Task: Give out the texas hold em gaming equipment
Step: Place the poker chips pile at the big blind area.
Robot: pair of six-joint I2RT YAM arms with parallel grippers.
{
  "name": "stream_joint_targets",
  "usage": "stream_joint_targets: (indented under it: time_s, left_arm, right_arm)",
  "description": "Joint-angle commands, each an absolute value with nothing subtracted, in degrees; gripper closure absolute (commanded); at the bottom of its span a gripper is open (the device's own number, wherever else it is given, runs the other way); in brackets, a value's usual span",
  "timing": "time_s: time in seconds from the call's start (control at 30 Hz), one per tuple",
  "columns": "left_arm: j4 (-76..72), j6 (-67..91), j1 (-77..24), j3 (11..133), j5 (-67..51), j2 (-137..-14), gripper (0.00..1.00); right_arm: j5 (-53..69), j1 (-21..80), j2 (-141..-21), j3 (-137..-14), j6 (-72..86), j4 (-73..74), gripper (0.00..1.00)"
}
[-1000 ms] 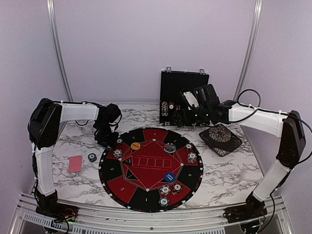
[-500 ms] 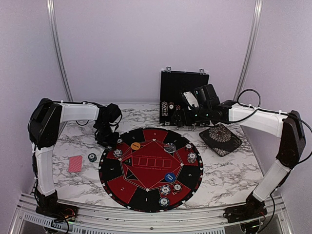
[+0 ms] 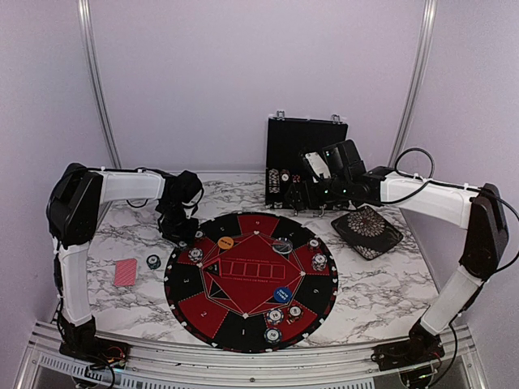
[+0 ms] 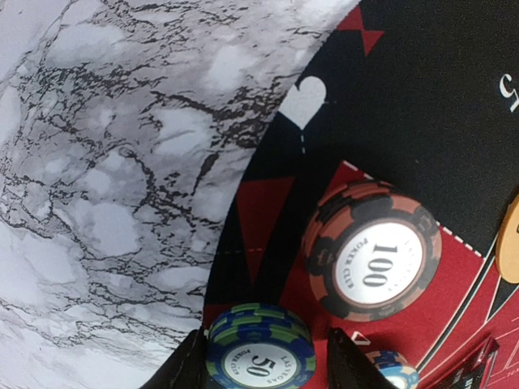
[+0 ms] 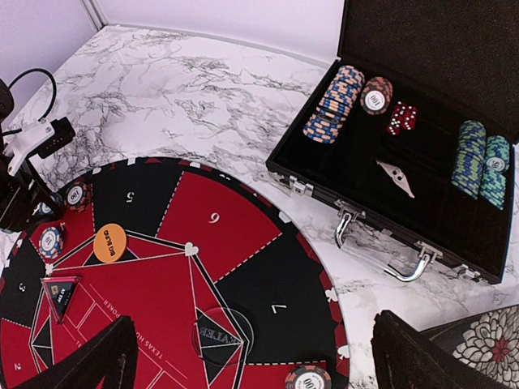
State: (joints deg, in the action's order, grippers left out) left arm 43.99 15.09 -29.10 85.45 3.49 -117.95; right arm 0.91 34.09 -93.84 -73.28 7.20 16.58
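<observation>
Left gripper [image 4: 268, 366] narrowly parted around 50 chip [image 4: 258, 356] at mat's [image 3: 235, 328] 10 o'clock; fingertips cut off; right gripper [image 5: 259, 356] wide, empty.

Looks like a robot lab cell: plain lilac walls [image 3: 243, 73], aluminium frame posts [image 3: 91, 81], a marble-print table [image 3: 381, 296], a metal rail [image 3: 243, 361] running along its near edge.

A round mat [image 3: 243, 304] lies mid-table [image 3: 381, 296], with chips [image 3: 195, 254] around its rim and button discs [image 3: 225, 242] further in. Left of it on the table lies a playing card [image 3: 125, 273], with a lone chip [image 3: 153, 261] between the card and the mat. Behind the mat stands an open case [image 5: 422, 49] holding chip rows [image 5: 332, 104] and dice [image 5: 401, 118]. A square dish [image 3: 366, 231] sits to the mat's right.
</observation>
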Motion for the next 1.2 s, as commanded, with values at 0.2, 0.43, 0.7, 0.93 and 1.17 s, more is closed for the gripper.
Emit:
stream_joint_targets:
  time_s: [0.2, 0.43, 0.7, 0.93, 1.17]
  left_arm:
    - [44.7, 14.7, -29.4, 86.2, 4.3, -114.9, 0.5]
    - [45.3, 15.0, -29.3, 84.8, 5.2, -112.3, 0.49]
    - [45.7, 16.2, -29.3, 79.2, 6.6, -105.6, 0.49]
    - [45.6, 18.5, -29.1, 70.3, 8.2, -98.3, 0.46]
    - [44.7, 19.7, -28.1, 63.8, 8.4, -93.6, 0.43]
  right_arm:
    - [0.3, 33.5, -92.4, -75.3, 6.8, 16.6, 0.02]
    - [0.3, 33.5, -91.8, -75.3, 6.8, 16.7, 0.02]
    - [0.7, 33.6, -91.1, -74.9, 7.0, 16.6, 0.02]
    - [1.8, 33.6, -91.2, -74.8, 7.3, 16.5, 0.02]
    - [2.3, 33.6, -91.2, -74.8, 7.4, 16.3, 0.02]
